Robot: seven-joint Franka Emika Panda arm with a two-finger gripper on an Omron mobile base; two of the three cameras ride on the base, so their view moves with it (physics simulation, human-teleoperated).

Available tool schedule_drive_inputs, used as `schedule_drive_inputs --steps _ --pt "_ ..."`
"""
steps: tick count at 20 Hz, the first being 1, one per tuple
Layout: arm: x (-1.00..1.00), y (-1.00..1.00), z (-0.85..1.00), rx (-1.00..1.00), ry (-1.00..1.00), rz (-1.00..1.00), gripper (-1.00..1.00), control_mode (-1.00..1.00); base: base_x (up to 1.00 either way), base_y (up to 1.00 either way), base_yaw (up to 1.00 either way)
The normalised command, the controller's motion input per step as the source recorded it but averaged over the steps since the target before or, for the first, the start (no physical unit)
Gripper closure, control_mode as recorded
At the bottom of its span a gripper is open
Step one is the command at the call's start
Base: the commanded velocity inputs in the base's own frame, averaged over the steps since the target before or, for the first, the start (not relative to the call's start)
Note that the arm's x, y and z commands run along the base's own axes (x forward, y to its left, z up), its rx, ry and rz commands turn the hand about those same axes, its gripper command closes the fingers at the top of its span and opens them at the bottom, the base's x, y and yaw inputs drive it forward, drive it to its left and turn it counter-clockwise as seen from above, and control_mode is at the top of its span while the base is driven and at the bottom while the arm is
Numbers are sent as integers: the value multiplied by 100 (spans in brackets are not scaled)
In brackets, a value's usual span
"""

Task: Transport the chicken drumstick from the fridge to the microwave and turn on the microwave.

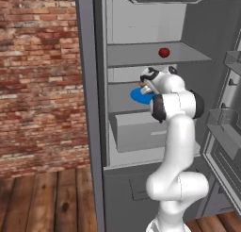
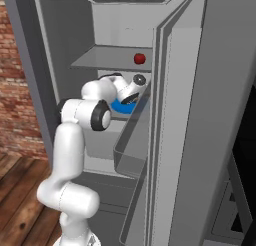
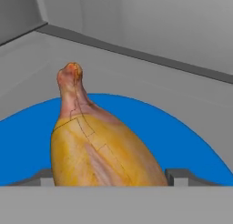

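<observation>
The fridge [image 1: 94,132] stands before me as a tall grey cabinet with its thick door swung wide to my right, the door's inner bins [image 1: 226,122] showing as pale trays along its face, and a red brick wall [image 1: 37,75] beside it over a wooden plank floor [image 1: 47,198]. Inside, the pale grey interior is split by flat shelves, with a box-like drawer [image 1: 136,132] sitting below the shelf I am reaching over. My white arm rises from the base, bends at the elbow and stretches into the middle compartment, so that my gripper [image 3: 109,177] sits low over the shelf there. On that shelf lies a flat blue round plate [image 3: 182,141], its rim peeking out past my wrist in both base views. On the plate rests the chicken drumstick [image 3: 91,150], golden-brown and plump at the end nearest me, tapering away to a narrow reddish knob that points toward the back wall of the compartment. My jaws stand wide, one fingertip [image 3: 179,176] on each side of the drumstick's thick end, close beside the meat; whether they touch it I cannot tell. On the shelf above, well apart from the plate, sits a small red round fruit [image 1: 164,52].
</observation>
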Motion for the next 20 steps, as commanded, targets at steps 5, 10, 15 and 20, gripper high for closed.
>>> schedule_drive_inputs --steps 5,10,15,20 --pt "-36 0 0 0 -5 0 100 -100 0 0 0" --pt "-56 0 10 0 -19 0 100 -100 0 0 0" --pt "-58 0 3 0 -19 0 100 -100 0 0 0" --pt "-52 0 15 0 -12 0 100 -100 0 0 0"
